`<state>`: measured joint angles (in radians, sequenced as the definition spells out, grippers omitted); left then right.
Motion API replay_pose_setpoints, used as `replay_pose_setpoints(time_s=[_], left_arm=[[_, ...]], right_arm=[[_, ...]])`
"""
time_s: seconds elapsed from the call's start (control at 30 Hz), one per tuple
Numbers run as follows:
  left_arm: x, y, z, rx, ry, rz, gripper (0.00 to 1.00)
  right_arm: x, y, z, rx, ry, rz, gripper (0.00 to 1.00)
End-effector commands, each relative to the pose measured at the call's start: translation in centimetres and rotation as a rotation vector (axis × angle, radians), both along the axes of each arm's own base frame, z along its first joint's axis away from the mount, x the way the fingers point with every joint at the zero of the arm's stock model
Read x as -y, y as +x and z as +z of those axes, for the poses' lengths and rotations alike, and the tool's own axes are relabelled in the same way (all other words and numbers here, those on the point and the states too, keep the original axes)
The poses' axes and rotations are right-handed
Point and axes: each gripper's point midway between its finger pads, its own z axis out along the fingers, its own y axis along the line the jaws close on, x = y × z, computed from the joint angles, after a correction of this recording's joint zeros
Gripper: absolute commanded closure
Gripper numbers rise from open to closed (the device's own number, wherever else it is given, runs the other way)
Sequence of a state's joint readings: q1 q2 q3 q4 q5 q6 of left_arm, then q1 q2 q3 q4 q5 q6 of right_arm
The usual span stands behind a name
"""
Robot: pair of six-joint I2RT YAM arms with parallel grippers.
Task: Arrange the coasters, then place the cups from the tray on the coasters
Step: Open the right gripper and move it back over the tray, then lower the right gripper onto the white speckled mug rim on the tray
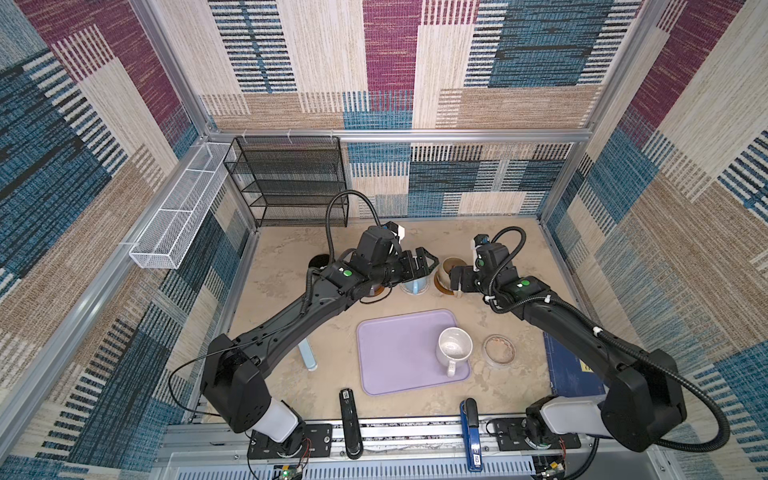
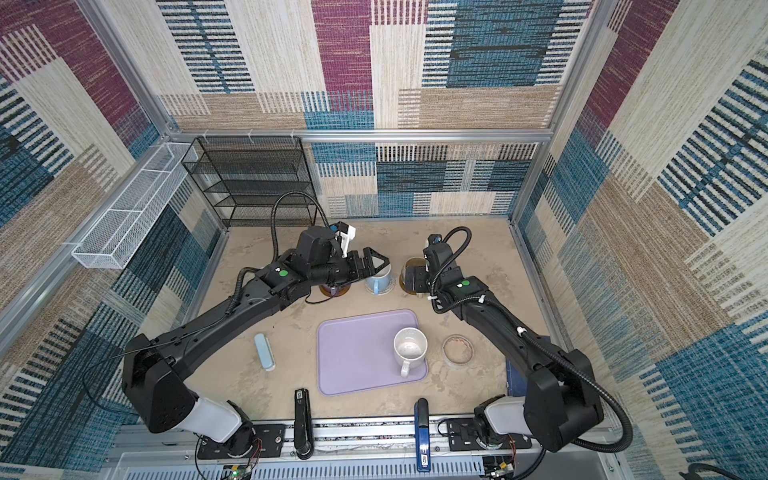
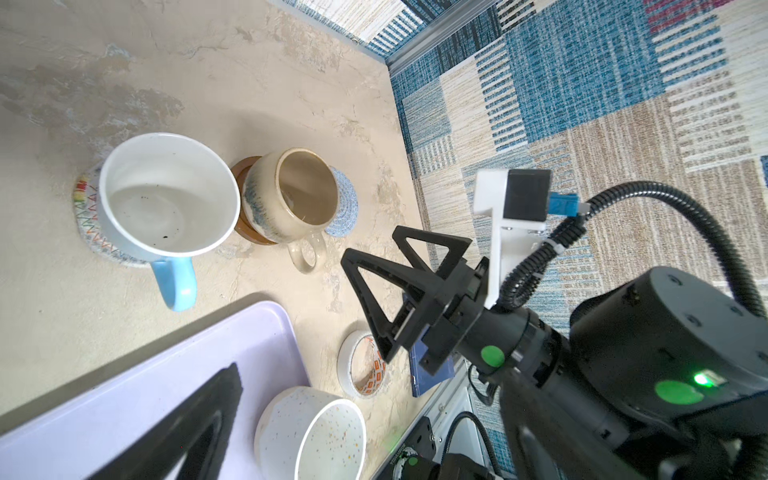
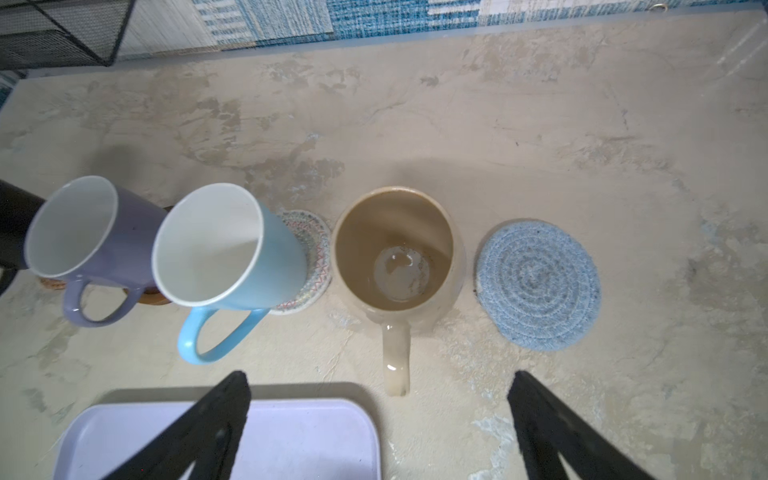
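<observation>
Both arms reach forward with bent elbows. The left tool (image 1: 428,262) hangs open over the glossy light blue mug (image 4: 224,245). The right tool (image 3: 374,245) gapes empty at 6 o'clock of the rounded beige mug (image 4: 395,249), which sits on a brown wooden coaster (image 3: 245,232). The speckled white mug (image 1: 454,347) stands at 4 o'clock on the smooth lavender tray (image 1: 395,353). A coiled blue-grey coaster (image 4: 538,284) lies bare.
</observation>
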<state>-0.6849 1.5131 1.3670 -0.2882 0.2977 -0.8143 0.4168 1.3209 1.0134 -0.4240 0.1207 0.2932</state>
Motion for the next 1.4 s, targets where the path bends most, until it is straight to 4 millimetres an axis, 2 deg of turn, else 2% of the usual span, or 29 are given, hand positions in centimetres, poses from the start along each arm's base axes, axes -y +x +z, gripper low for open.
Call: replay_pose_setpoints(time_s=[0.0,0.23,0.33,0.53,0.73,0.87,1.03,1.17,1.37], left_arm=[[-0.9,-1.9,0.0,0.018,0.052,-0.07,0.01],[-2.6,-5.4,0.6,0.011,0.102,-0.169,0.0],[-3.1,-6.6,0.4,-0.004,0.118,-0.2,0.0],[-4.8,-8.8,-2.2,-0.077,0.195,-0.231,0.0],[-6.1,-10.4,-4.5,-0.146,0.2,-0.202,0.0],[-6.8,-11.6,-6.7,-0.206,0.188,-0.177,0.0],[-7.7,-12.6,-8.6,-0.253,0.189,-0.144,0.0],[-8.1,-13.1,-8.4,-0.252,0.175,-0.138,0.0],[-8.2,-13.3,-8.7,-0.273,0.186,-0.14,0.0]], right_arm=[[-0.3,-2.0,-0.5,-0.074,0.025,0.033,0.0],[-0.8,-5.4,0.5,-0.109,0.109,0.097,0.0],[-1.4,-7.1,-0.1,-0.178,0.135,0.128,0.01],[-2.7,-11.1,-1.7,-0.27,0.15,0.191,0.0],[-3.0,-14.8,-3.3,-0.368,0.134,0.18,0.02],[-3.1,-16.8,-4.3,-0.427,0.135,0.165,0.02],[-3.5,-18.7,-5.9,-0.491,0.138,0.161,0.04],[-4.7,-20.0,-7.0,-0.531,0.156,0.189,0.07],[-5.9,-20.6,-8.1,-0.546,0.147,0.179,0.09]])
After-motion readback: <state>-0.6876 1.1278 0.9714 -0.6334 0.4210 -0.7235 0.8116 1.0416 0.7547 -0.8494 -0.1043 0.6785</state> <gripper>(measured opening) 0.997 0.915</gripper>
